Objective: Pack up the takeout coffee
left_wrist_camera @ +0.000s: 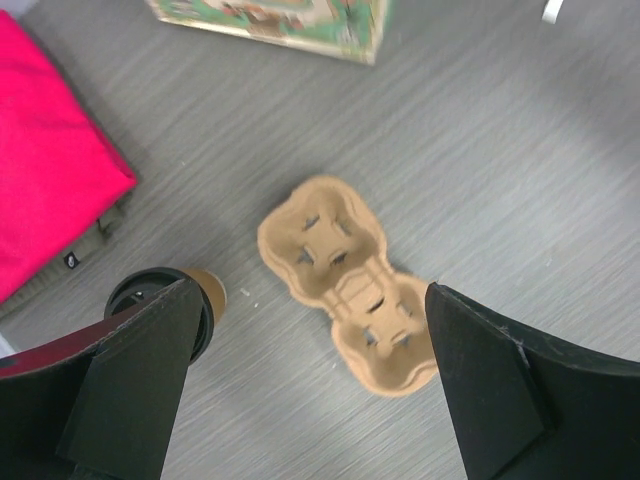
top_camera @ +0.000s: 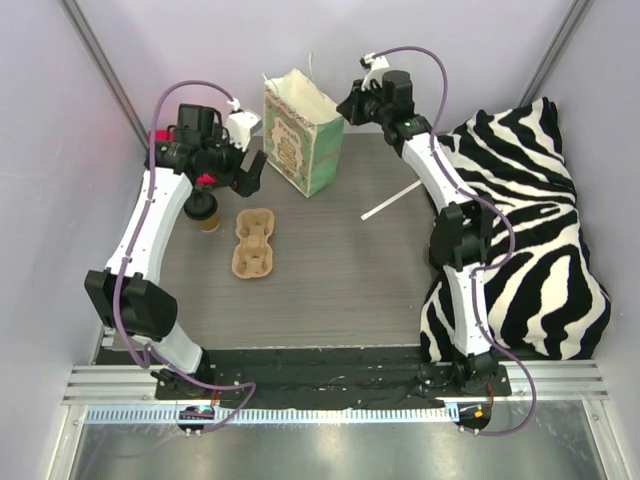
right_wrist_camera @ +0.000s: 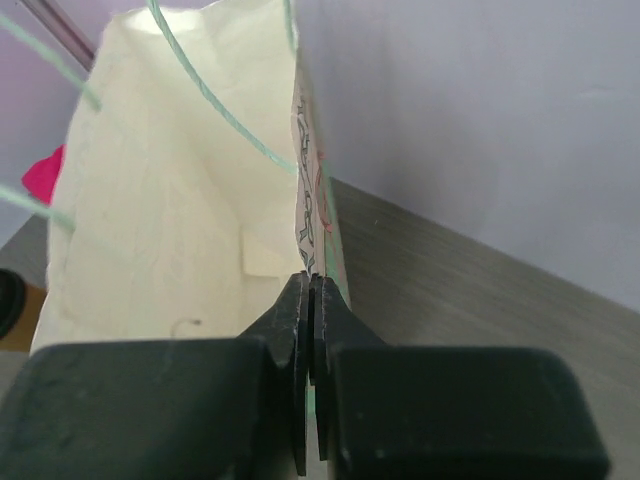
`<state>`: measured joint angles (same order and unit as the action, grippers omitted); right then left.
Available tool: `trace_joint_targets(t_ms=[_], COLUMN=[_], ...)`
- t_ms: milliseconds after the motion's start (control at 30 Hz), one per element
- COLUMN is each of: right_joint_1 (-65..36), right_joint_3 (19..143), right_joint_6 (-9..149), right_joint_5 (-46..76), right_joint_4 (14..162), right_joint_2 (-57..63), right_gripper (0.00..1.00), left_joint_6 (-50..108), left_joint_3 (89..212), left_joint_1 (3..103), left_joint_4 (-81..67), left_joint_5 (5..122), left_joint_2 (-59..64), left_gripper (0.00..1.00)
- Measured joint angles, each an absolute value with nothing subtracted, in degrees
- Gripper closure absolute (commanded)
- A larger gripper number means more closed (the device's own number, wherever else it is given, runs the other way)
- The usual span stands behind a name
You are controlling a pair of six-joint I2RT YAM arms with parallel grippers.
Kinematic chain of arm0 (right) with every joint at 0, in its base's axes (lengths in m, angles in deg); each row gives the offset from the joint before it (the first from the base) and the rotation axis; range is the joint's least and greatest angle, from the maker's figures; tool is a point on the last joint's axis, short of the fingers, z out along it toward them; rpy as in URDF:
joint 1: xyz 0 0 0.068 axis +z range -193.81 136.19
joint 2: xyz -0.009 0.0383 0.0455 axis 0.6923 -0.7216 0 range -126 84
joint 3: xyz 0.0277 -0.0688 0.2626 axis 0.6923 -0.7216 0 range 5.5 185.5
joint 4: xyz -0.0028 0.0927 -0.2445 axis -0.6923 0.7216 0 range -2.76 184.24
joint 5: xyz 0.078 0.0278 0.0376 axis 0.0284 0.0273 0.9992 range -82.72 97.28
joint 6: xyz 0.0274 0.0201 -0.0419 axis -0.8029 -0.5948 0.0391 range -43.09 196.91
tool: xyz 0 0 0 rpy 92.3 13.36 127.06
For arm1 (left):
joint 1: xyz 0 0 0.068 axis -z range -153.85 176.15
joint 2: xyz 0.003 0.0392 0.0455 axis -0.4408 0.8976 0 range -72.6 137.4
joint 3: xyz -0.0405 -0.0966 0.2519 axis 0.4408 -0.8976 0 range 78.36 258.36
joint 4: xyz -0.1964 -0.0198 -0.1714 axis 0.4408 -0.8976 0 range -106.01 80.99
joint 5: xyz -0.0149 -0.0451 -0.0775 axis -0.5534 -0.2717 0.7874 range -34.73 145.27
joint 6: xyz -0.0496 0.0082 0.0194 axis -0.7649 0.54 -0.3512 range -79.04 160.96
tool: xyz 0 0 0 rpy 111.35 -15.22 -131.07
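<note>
The right claw is pinched tight on the top edge of the standing white-and-green paper bag at the far side of the grey desk. The left claw hangs spread wide above the beige moulded-pulp cup carrier. The small tan kraft-paper cup, wearing its round black plastic lid, stands just left of the carrier, outside the bag.

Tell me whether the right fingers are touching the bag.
Touching. The right wrist view shows the right fingers shut on the bag: its wall edge runs down between them with no gap.
</note>
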<state>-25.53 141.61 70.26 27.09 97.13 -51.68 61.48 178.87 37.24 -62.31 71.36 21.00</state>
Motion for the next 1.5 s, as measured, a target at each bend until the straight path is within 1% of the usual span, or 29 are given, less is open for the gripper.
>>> trace_joint_targets(t_ms=[133, 367, 467, 567, 600, 633, 667, 733, 767, 833, 867, 967, 1067, 1233, 1367, 1500], right_joint_1=[-25.6, -24.8, -22.3, -18.3, -16.9, -15.9, -15.0, -14.2, -14.3, -14.3, -14.4, -14.5, -14.5, -14.5, -14.5, -14.5], right_joint_3=[129.5, 104.3, 93.3, 84.8, 82.8, 81.6, 80.2, 77.5, 76.5, 75.8, 75.8, 77.4, 81.2, 89.8, 96.8, 100.0], right_joint_6=[66.4, 58.1, 54.2, 50.8, 49.6, 48.9, 48.0, 46.3, 46.1, 46.0, 46.3, 48.4, 51.3, 56.7, 60.3, 61.4], right_joint_5=[26.6, 27.0, 26.6, 25.7, 25.3, 25.2, 25.2, 25.2, 25.2, 24.8, 24.5, 23.7, 23.6, 24.6, 27.2, 29.7], right_joint_4=[99.9, 103.4, 104.5, 107.2, 108.1, 109.0, 109.5, 110.6, 111.4, 113.1, 113.5, 115.4, 116.5, 116.4, 115.5, 114.2], right_joint_2=[-40.9, -14.8, -4.0, 3.6, 5.2, 6.2, 7.1, 9.1, 10.0, 11.5, 12.1, 13.6, 14.0, 13.4, 10.4, 6.6], right_gripper=[0.99, 0.99, 0.99, 0.98, 0.91, 0.82, 0.69, 0.58, 0.46, 0.34, 0.27, 0.20, 0.17, 0.16, 0.15, 0.15], left_joint_6=[56.0, 49.3, 47.7, 46.3, 45.8, 45.3, 44.6, 43.2, 42.5, 41.2, 40.9, 39.7, 39.2, 37.9, 36.8, 35.6], left_joint_3=[180.8, 178.7, 176.8, 175.0, 174.4, 173.8, 173.1, 171.9, 171.6, 171.2, 171.1, 171.1, 171.1, 172.1, 174.8, 175.2], left_joint_1=[36.9, 36.8, 36.8, 36.8, 36.8, 36.8, 36.8, 36.8, 36.8, 36.8, 36.8, 36.8, 36.8, 36.8, 36.8, 36.8], left_joint_4=[-60.8, -57.3, -56.1, -55.4, -55.2, -55.1, -55.1, -55.1, -55.1, -55.1, -55.1, -55.3, -55.7, -57.3, -59.0, -60.3], left_joint_5=[71.9, 72.4, 73.0, 73.4, 73.6, 73.7, 74.0, 74.9, 75.5, 77.4, 78.1, 81.3, 83.8, 86.4, 88.4, 89.9], left_joint_2=[19.7, 11.4, 7.8, 6.6, 6.6, 6.6, 6.7, 6.9, 7.0, 7.1, 7.2, 7.1, 7.1, 6.7, 6.0, 2.9], left_gripper=[0.00, 0.00, 0.00, 0.00, 0.00, 0.00, 0.00, 0.00, 0.00, 0.00, 0.00, 0.00, 0.00, 0.00, 0.00, 0.00])
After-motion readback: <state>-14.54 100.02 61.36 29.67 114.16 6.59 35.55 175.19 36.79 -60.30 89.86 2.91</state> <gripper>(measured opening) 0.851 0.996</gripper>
